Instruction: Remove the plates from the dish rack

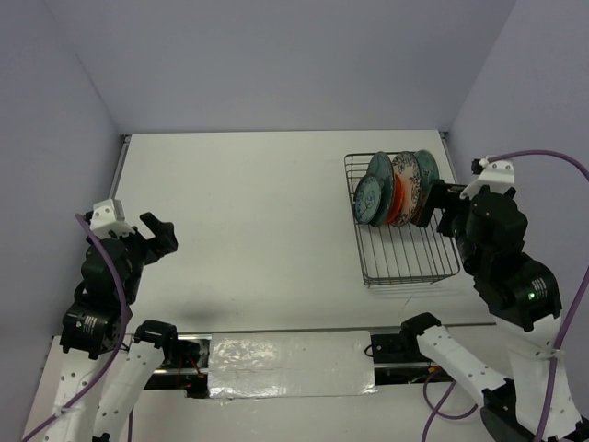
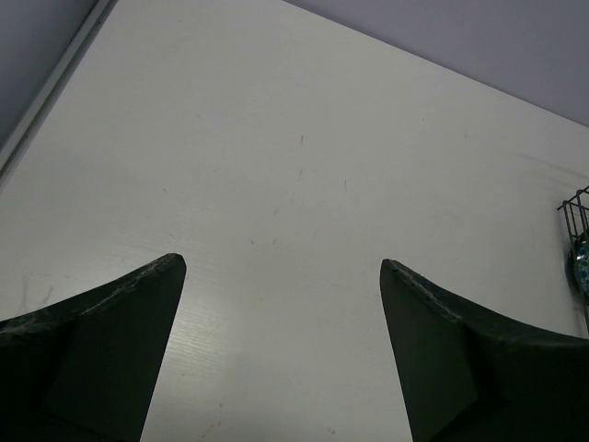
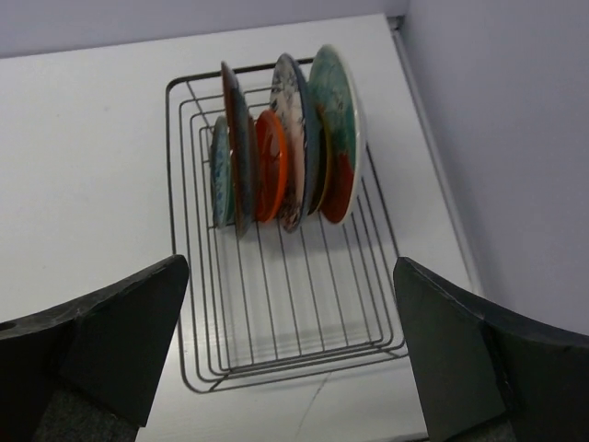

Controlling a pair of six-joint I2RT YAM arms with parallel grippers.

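The dark wire dish rack [image 1: 409,256] stands at the right of the table. Six plates stand upright at its far end: a small teal one [image 3: 221,170], a large plain teal one [image 3: 237,138], a small orange one [image 3: 271,166], a white floral-rimmed one [image 3: 291,129], a small mostly hidden one and a teal-and-red mottled one [image 3: 333,129]. My right gripper [image 1: 431,208] is open and empty, above the rack's right side beside the plates; its wrist view [image 3: 290,265] looks along the rack's bare near half [image 3: 294,308]. My left gripper [image 1: 162,234] is open and empty over bare table at the left, also in its wrist view [image 2: 281,262].
The white table [image 1: 267,212] has a raised edge along its left side [image 1: 118,170] and purple walls behind and to the right. A rack corner [image 2: 575,210] shows at the right edge of the left wrist view. A foil-covered strip [image 1: 285,364] lies between the arm bases.
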